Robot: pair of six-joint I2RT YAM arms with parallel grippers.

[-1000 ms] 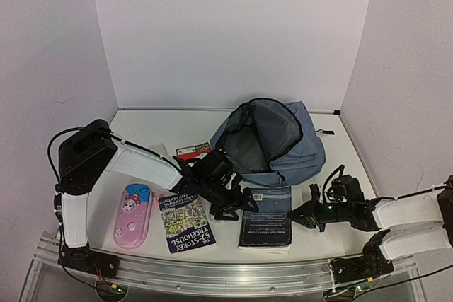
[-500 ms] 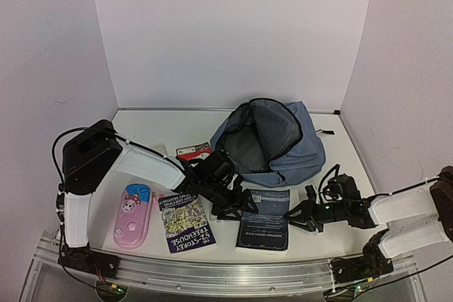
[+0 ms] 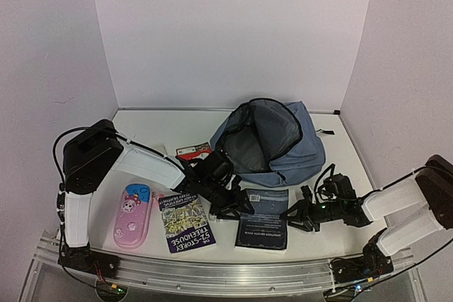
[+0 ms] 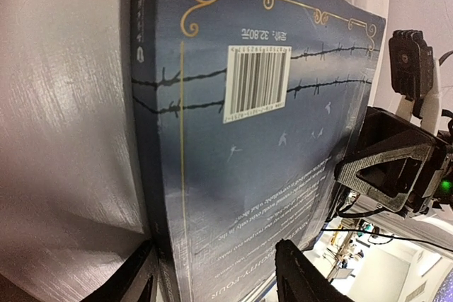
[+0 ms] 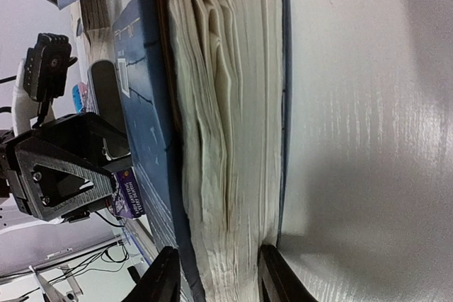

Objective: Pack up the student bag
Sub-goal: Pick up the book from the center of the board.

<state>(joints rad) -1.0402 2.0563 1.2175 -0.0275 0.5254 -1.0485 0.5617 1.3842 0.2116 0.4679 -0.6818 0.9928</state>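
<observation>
Nearest on the desk [image 3: 318,245] lie a pink pencil case [image 3: 132,216], a purple paperback [image 3: 185,223] and a thick dark blue book [image 3: 263,218], side by side. The left jaws are spread wide across the blue book's left edge, one finger beside the spine and the other over the cover. The right jaws bracket the page edge on the book's right side, one finger at each cover; whether they pinch it cannot be told. Just behind the book, beyond both sets of jaws, lies the bag [image 3: 308,150]. It is soft slate-blue fabric, slumped on the desk. A black zip rims its mouth, which gapes toward the arms and shows grey lining inside. A red-and-black card [image 3: 192,151] lies just left of it.
</observation>
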